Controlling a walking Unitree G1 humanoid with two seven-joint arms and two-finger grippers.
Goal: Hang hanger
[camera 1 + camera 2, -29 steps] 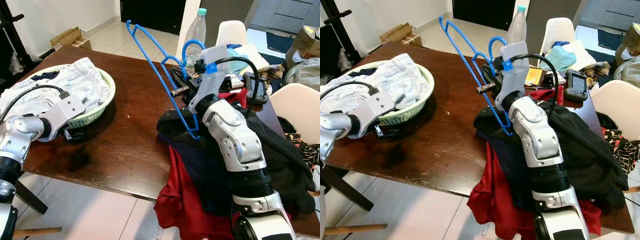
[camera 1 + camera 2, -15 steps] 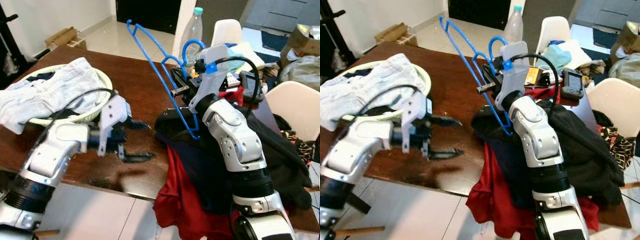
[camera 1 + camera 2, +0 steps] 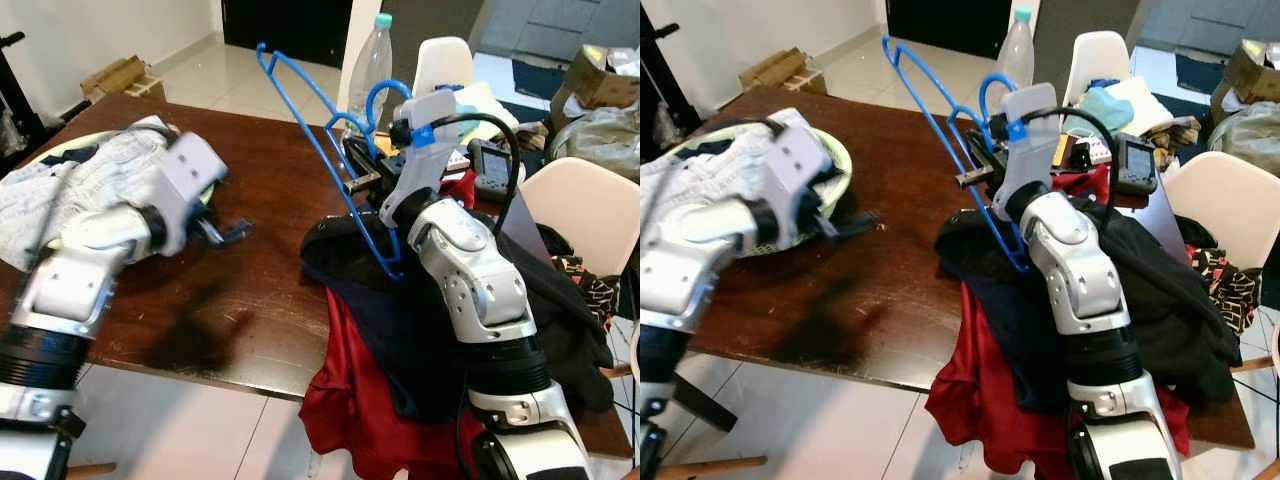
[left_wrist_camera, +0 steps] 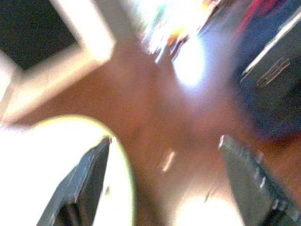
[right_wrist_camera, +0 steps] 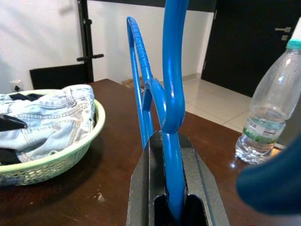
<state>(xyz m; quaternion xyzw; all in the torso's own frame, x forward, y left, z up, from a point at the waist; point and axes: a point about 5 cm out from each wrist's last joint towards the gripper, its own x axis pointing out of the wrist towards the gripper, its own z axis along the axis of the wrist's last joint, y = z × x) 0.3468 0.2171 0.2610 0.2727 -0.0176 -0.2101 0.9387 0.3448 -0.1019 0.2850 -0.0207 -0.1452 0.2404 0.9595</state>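
- Right gripper (image 3: 362, 172) raised over the far half of the dark wooden table (image 3: 260, 300), its black fingers (image 5: 197, 188) clamped tight on the blue hanger (image 3: 325, 150).
- Hanger held up off the table by the stem near its hook; hook curls above the gripper, one long arm runs up and away toward the robot's left, the lower end comes down to the dark garment (image 3: 440, 330).
- In the right wrist view the blue stem sits squarely between the two fingers, no gap to either side.
- Dark garment heaped on the table's right part, draped over the near edge; a red cloth (image 3: 350, 420) hangs below it past the table edge.
- Left gripper (image 3: 228, 232) held above the table just beside the green basket (image 3: 835, 165), blurred in the head views. In the left wrist view its two fingers (image 4: 84, 183) stand well apart with nothing between them.
- Basket at the table's left end, holding pale blue jeans (image 5: 42, 125) that spill over the rim.
- Clear plastic bottle (image 3: 370, 75) with a green cap stands upright at the far edge, behind the hanger.
- White chair (image 3: 570, 215) at the table's right side.
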